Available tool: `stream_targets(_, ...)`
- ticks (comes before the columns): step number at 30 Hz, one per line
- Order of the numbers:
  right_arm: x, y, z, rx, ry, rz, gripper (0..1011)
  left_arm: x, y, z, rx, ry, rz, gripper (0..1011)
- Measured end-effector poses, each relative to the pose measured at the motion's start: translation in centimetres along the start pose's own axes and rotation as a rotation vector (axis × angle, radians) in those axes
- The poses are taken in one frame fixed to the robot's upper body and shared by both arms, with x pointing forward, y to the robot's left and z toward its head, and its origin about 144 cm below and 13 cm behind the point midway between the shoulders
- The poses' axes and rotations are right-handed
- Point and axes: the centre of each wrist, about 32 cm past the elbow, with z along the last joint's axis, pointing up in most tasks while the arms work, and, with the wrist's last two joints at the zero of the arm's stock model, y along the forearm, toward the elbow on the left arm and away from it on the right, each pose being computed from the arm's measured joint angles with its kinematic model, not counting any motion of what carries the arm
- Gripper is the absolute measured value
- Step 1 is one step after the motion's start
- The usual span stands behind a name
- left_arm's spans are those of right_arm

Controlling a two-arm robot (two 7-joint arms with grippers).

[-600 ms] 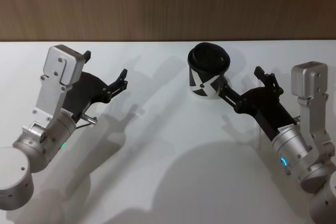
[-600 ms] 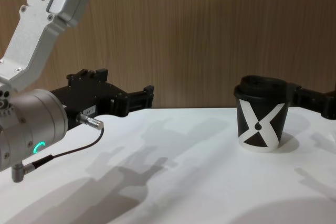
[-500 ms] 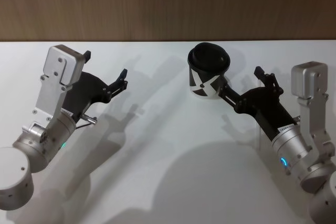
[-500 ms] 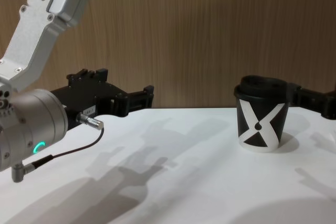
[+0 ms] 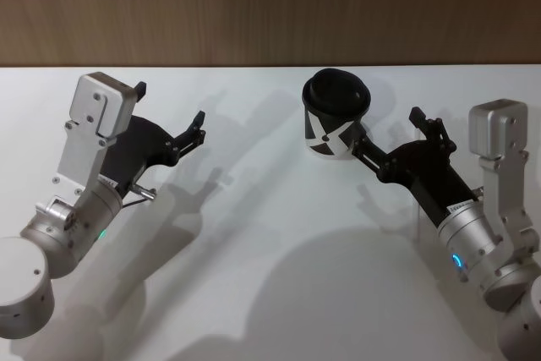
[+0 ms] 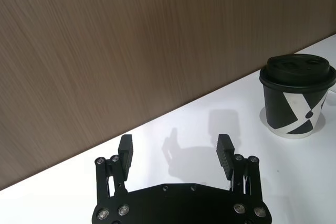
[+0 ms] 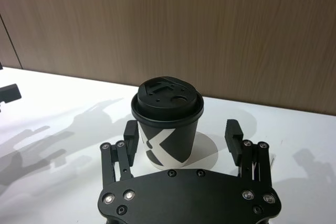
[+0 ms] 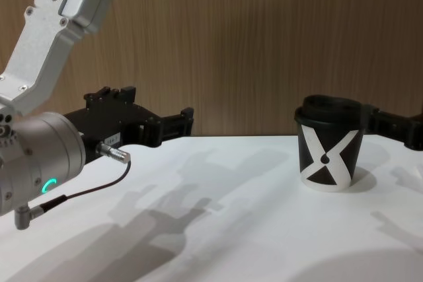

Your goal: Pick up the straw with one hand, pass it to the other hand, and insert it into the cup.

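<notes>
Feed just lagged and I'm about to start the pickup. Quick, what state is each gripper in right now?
Left gripper: open, holding nothing.
Right gripper: open, holding nothing, close beside the cup.

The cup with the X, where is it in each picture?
Head view: cup near the back, right of middle.
Left wrist view: cup far off, past the left pincer.
Right wrist view: cup close ahead of the right pincer.
Chest view: cup right of middle.
Shared landmark: the wood wall behind it.
</notes>
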Motion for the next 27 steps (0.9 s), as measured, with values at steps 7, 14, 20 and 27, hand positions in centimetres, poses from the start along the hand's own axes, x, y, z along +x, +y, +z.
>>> stream_targets(7, 0.0, 0.0, 0.0, 0.0, 0.0, 0.0, 1001, 0.0, 0.0, 0.0, 0.0, 0.0, 0.0, 1003)
stream_targets(14, 0.0, 0.0, 0.0, 0.0, 0.0, 0.0, 1001, 0.0, 0.0, 0.0, 0.0, 0.0, 0.0, 1003)
stream_targets(20, 0.0, 0.0, 0.0, 0.0, 0.0, 0.0, 1001, 0.0, 0.0, 0.0, 0.0, 0.0, 0.0, 1003)
stream_targets(27, 0.0, 0.0, 0.0, 0.0, 0.0, 0.0, 1001, 0.0, 0.0, 0.0, 0.0, 0.0, 0.0, 1003)
